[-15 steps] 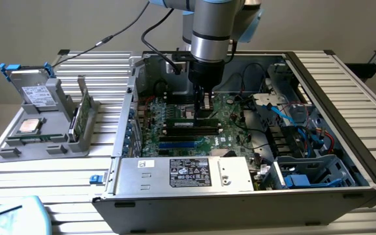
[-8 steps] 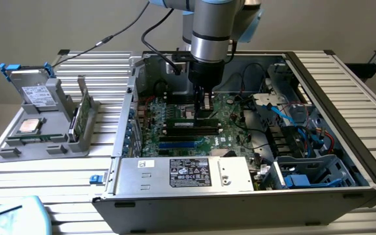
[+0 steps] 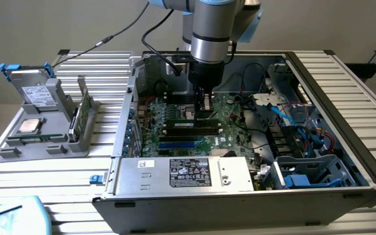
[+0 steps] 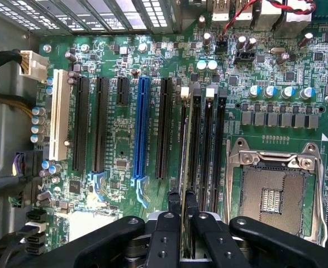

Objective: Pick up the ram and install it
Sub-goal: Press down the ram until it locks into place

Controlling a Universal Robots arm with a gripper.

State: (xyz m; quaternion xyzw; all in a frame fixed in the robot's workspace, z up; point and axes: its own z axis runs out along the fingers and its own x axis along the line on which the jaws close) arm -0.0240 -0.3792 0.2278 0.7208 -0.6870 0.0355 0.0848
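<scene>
Right now your hand (image 4: pixel 187 226) is closed on the ram (image 4: pixel 188 145): the two dark fingers (image 4: pixel 164 234) pinch the thin green stick from either side, and you see it edge-on, upright, running away from the fingers. It lies along one of the black memory slots (image 4: pixel 209 151), down at slot level; whether it is seated in the slot or just above it, you cannot tell. Just beside those slots sits the open processor socket (image 4: pixel 272 195) in its metal frame. On the other side of the ram stand the long expansion slots, a blue slot (image 4: pixel 142 125) among black ones and a white slot (image 4: pixel 60 114) beyond them, all on the green motherboard (image 4: pixel 119 162). From the exterior view, the arm (image 3: pixel 211 29) reaches straight down into the open case (image 3: pixel 240 210), behind the silver power supply (image 3: pixel 188 174). On the exterior view's left, beside the case, a grey holder (image 3: pixel 44 139) rests on the slatted surface (image 3: pixel 37 181) with another green board (image 3: pixel 83 115) standing in it.
</scene>
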